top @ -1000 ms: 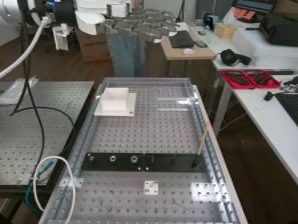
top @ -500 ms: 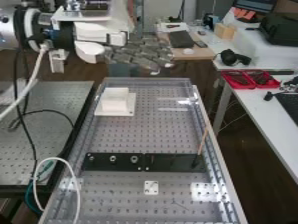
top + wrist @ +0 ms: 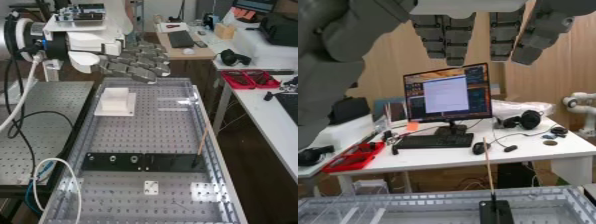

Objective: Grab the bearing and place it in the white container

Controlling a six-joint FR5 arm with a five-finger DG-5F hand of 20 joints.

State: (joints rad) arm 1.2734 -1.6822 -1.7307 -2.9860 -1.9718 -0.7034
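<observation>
While you line up the grab, note the nearest item: 1 small white plate w/ holes [image 3: 151,188], bare bench round it. Just beyond, 2 dark plates [image 3: 169,162] end to end, running L-R. On the left one, 3 small round metal parts [image 3: 112,159] in a row, prob. the bearings; can't tell which one you want. No long axis to match on those, they look round, so approach angle shouldn't matter much. At the right plate's right end, 1 thin stick [image 3: 203,140], leaning; keep fingers off it. Farther, left side: 1 white container [image 3: 115,97] on 1 white base [image 3: 131,106], upright.

Farthest of the task stuff, up high, is the robot hand [image 3: 136,62]: 1 arm, 1 hand, so no choice of side. Fingers extended, released, nothing held. Key relation: bearings lie below the hand, toward the near end, slightly left. Next move = down + nearward, past container, I'd judge; clipping its wall is the risk.
</observation>
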